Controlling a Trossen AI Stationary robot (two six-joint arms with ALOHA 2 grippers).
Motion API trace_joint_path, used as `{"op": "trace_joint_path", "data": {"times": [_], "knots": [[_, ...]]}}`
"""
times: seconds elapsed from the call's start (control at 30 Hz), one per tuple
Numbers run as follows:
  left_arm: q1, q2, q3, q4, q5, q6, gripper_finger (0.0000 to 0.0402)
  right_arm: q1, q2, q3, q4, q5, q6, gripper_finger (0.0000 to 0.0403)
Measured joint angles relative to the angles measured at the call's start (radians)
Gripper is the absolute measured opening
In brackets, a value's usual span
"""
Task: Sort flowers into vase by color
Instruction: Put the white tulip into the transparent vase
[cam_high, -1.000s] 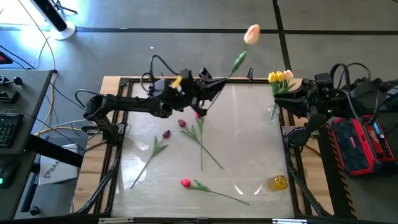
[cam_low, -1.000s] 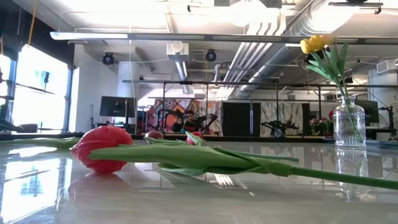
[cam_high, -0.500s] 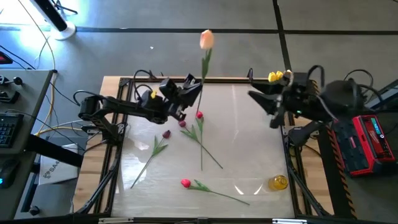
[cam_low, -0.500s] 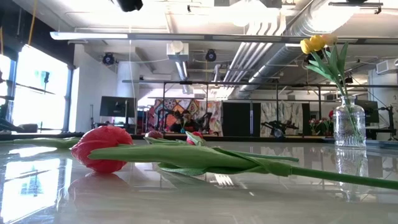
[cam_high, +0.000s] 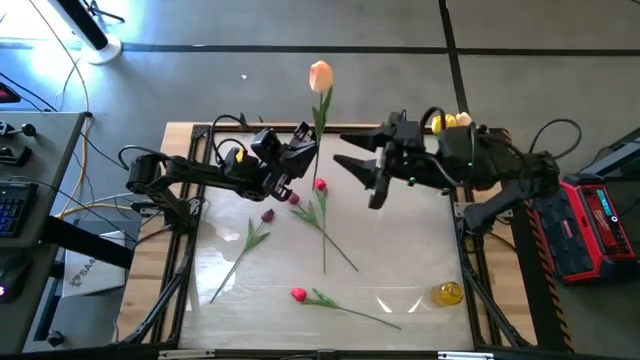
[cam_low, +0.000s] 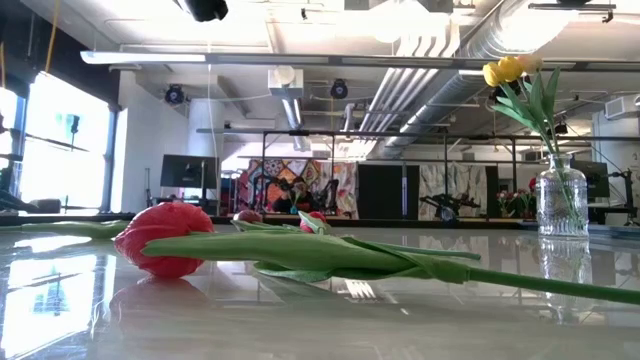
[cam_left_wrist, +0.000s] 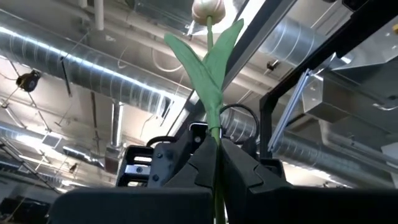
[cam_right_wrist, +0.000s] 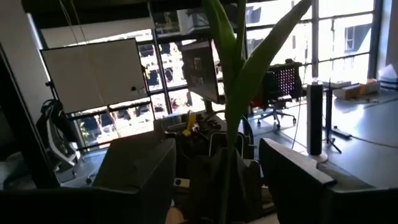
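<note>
Left hand (cam_high: 303, 157): clenching the peach artificial tulip (cam_high: 320, 76) low on its thin stem, upright near the worktop's far edge.
Right hand (cam_high: 352, 172): fingers spread, facing it.
Handling: light, springy; best gripped mid-stem.

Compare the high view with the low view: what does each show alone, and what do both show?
Only the high view shows the left gripper shut on the peach tulip, the open right gripper reaching toward it, and a yellow vase. Only the low view shows the glass vase clearly, plus the room behind. Both show the yellow tulips and the red tulip lying nearest the front edge.
</note>
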Motion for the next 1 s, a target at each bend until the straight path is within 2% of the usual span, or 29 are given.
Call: {"op": "trace_joint_path", "data": {"times": [0.37, 0.5, 0.73, 0.83, 1.0], "knots": [[0.001, 0.0, 0.0, -0.005, 0.0, 0.001, 0.0, -0.088, 0.032, 0.001, 0.059, -0.096, 0.027, 0.022], [0.002, 0.0, 0.0, -0.006, 0.0, 0.009, 0.0, -0.118, 0.06, 0.001, 0.072, -0.167, 0.054, 0.022], [0.002, 0.0, 0.0, -0.032, 0.002, 0.003, 0.0, -0.13, 0.089, 0.0, 0.099, -0.172, 0.047, 0.0218], [0.002, 0.0, 0.0, -0.034, 0.006, 0.003, 0.0, -0.139, 0.087, 0.0, 0.105, -0.172, 0.052, 0.0198], [0.002, 0.0, 0.0, -0.044, 0.002, 0.002, 0.0, -0.145, 0.088, 0.0, 0.101, -0.173, 0.056, 0.0123]]}}
